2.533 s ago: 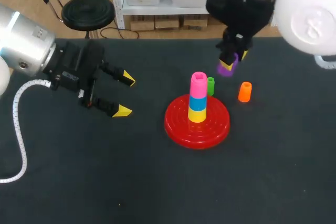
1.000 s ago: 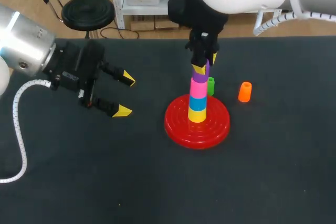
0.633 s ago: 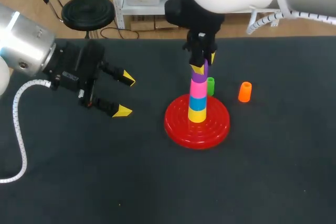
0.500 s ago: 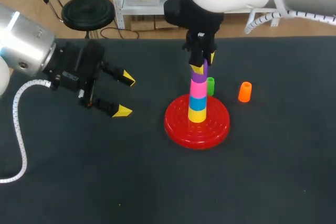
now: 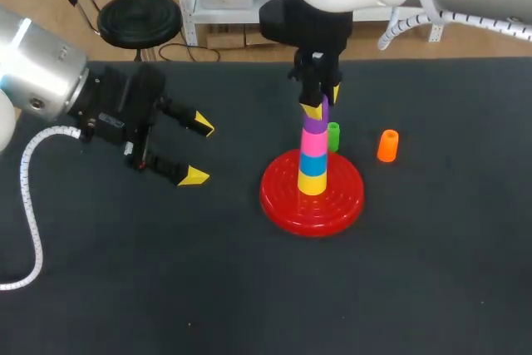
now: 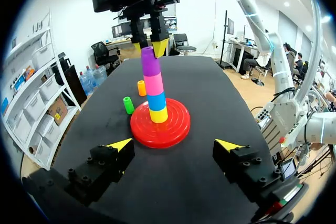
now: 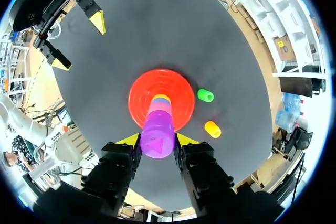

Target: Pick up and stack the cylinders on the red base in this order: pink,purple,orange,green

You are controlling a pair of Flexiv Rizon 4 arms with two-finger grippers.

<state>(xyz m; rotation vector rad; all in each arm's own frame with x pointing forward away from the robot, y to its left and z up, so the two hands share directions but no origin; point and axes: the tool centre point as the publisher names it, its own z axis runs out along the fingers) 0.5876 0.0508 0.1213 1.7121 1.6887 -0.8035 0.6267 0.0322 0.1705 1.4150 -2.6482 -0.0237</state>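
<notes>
The red base [image 5: 345, 197] carries a stack of a yellow, a blue and a pink cylinder [image 5: 312, 144]. The purple cylinder [image 5: 313, 125] sits on top of the pink one. My right gripper [image 5: 319, 106] reaches down from above and is shut on the purple cylinder [image 7: 156, 139], one yellow-tipped finger [image 7: 128, 140] on each side. The green cylinder [image 5: 333, 136] stands just behind the base, and the orange cylinder [image 5: 387, 145] is to its right. My left gripper [image 5: 197, 151] hangs open and empty left of the base [image 6: 173, 129], with the purple cylinder [image 6: 150, 60] ahead of it.
The dark table [image 5: 249, 288] stretches out around the base. The green cylinder [image 6: 128, 105] and the orange cylinder [image 6: 141, 87] stand close together beside the stack. The left gripper [image 7: 79, 43] shows across the base in the right wrist view.
My right gripper has brought the purple cylinder down from a tilted hover onto the pink one, where it now sits straight. The left arm has not moved.
</notes>
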